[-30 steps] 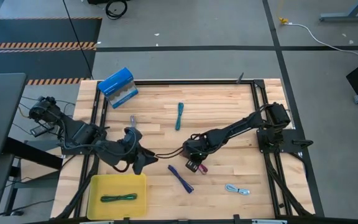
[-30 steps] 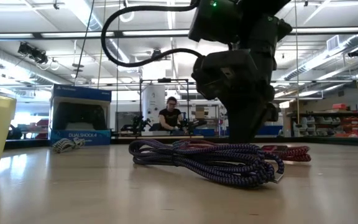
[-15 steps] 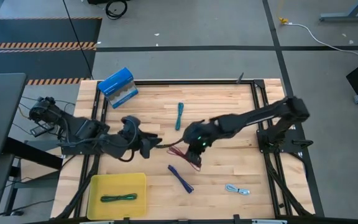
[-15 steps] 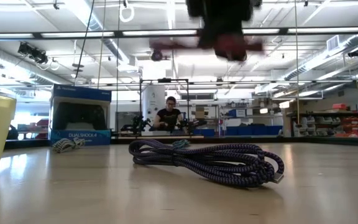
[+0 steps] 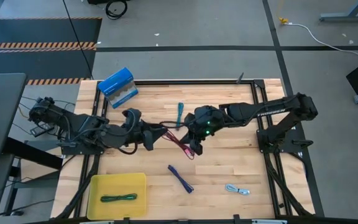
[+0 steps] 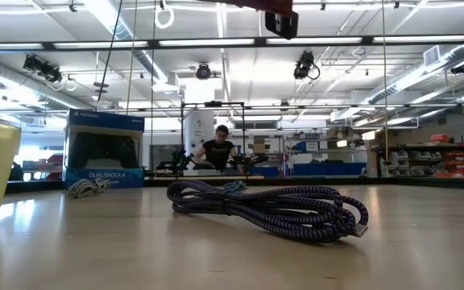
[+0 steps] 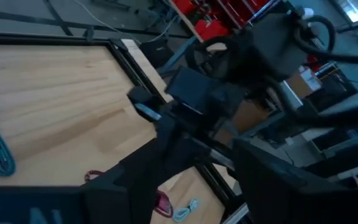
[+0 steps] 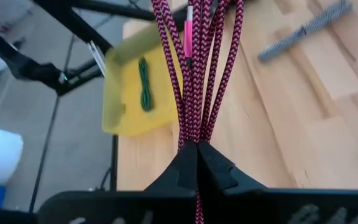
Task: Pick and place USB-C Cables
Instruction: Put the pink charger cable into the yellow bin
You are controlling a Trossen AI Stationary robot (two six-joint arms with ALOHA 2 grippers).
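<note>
High view: the magenta cable [image 5: 178, 140] is held off the table by the right gripper [image 5: 193, 142], mid-table, strands stretched toward the left gripper [image 5: 157, 137], which is just beside the cable's far end. Whether the left fingers are parted or closed cannot be told here. The dark green cable [image 5: 118, 198] lies in the yellow tray [image 5: 98, 184] at the near left corner. The teal cable [image 5: 179, 116], purple cable [image 5: 181, 178] and pale blue cable [image 5: 237, 190] lie loose on the wooden table [image 5: 229, 162]. The blue box [image 5: 117, 85] sits at the far left corner.

Low view: the purple cable [image 6: 268, 209] is seen as a braided, loosely coiled bundle lying flat. The gripper is mostly out of frame above.

Left wrist view: the left fingers are not resolved; the right arm is seen close ahead.

Right wrist view: the right fingers [image 8: 197, 165] are pinched on the magenta cable [image 8: 194, 68], a woven black-flecked braid in several parallel loops with a connector hanging free. The yellow tray [image 8: 124, 81] is smooth plastic with a raised rim.

Risks: only some loops may be pinched, so the bundle could fan out or slip in transit. With both grippers this close, a collision or a snagged strand is possible. Trailing loops could catch the tray rim on release.
</note>
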